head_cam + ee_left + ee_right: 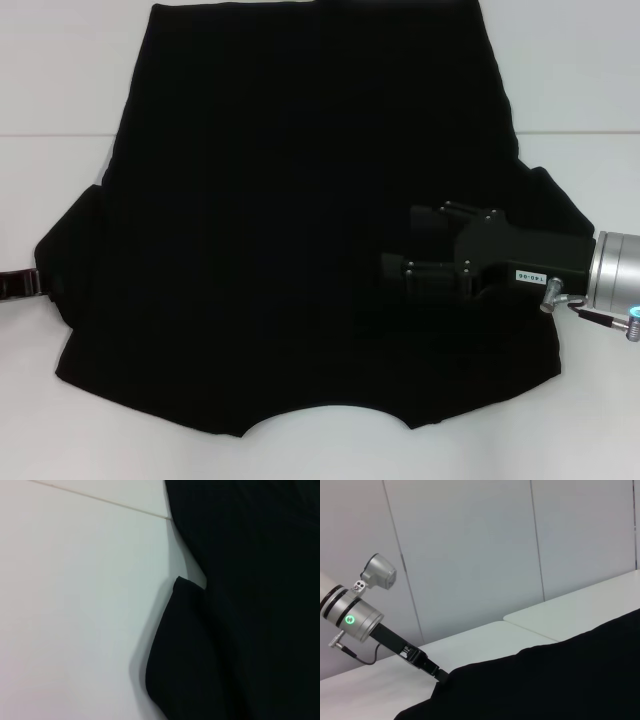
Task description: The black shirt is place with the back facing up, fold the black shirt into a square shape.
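- So the black shirt (300, 220) is spread out flat on the white table (60, 90), neckline curve nearest me, hem at the far side. It covers most of what I see from my head.
- Progress check: barely started, I'd say. The body is still one big open sheet. The sleeves on both sides look a bit tucked or bunched in, but no proper fold shows, and it's nowhere near a square. Pretty much all the folding is left.
- My right gripper (395, 250) hangs over the shirt's right half, near that sleeve. Fingers are spread apart with nothing between them, so it's let go / not holding cloth.
- My left gripper (18, 284) is out at the left sleeve edge, low on the table. Only a sliver of it shows in the head view, and in the right wrist view its tip (440, 674) meets the cloth edge, but I can't tell if it's pinching fabric.
- Writing: there's a small white label on my right gripper body, too tiny to read. No brand or print on the shirt itself.
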Robot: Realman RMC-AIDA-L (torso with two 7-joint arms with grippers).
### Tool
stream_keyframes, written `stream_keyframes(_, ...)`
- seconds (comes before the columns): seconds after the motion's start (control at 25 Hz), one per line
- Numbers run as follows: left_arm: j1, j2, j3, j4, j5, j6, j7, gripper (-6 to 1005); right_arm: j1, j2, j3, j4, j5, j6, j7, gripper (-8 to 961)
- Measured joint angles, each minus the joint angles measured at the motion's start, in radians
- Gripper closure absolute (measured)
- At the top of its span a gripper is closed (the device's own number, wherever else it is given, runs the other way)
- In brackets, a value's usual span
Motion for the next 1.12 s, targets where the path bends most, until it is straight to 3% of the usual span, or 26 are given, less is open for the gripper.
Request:
stream_keyframes(0.32, 0.000, -0.002, 0.011, 0.000, 0.001, -0.001, 0.001, 957, 0.002, 0.000, 0.000, 0.001, 0.000, 0.000, 0.000, 43)
stream_keyframes(0.52, 0.009, -0.002, -0.002, 0.011, -0.015, -0.003, 0.001, 994, -0.001, 0.000, 0.000, 0.005, 0.006, 0.004, 0.000, 43)
stream_keyframes(1.12, 0.034, 0.003, -0.079, 0.031, -0.025, 0.001, 0.033, 994, -0.002, 0.003, 0.000, 0.020, 0.053, 0.011, -0.002, 49)
